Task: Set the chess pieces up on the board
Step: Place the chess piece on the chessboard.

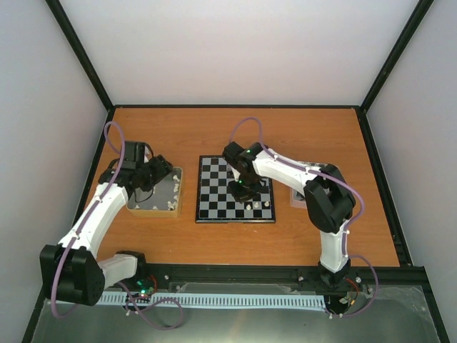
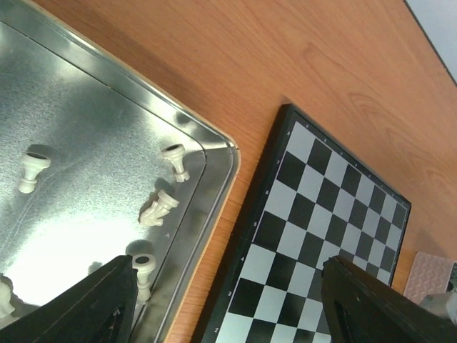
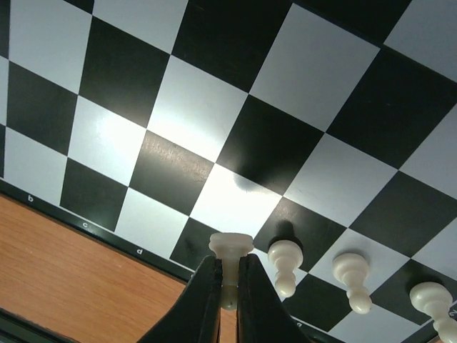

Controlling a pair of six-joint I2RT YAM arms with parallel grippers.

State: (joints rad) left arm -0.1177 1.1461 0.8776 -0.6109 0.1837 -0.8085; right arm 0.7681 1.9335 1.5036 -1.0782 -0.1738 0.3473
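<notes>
Right wrist view: right gripper [image 3: 228, 275] clamped on small cream-white chess piece [image 3: 230, 245] over rim row of flat black-and-grey chequered board [image 3: 214, 121]. Lower straight, centre on sq beside standing pieces [image 3: 284, 268], release. Left gripper [image 1: 163, 170] spread wide, left of board.

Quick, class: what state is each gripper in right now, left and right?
Left gripper: open, nothing between its fingers.
Right gripper: shut on a cream-white chess piece.
</notes>
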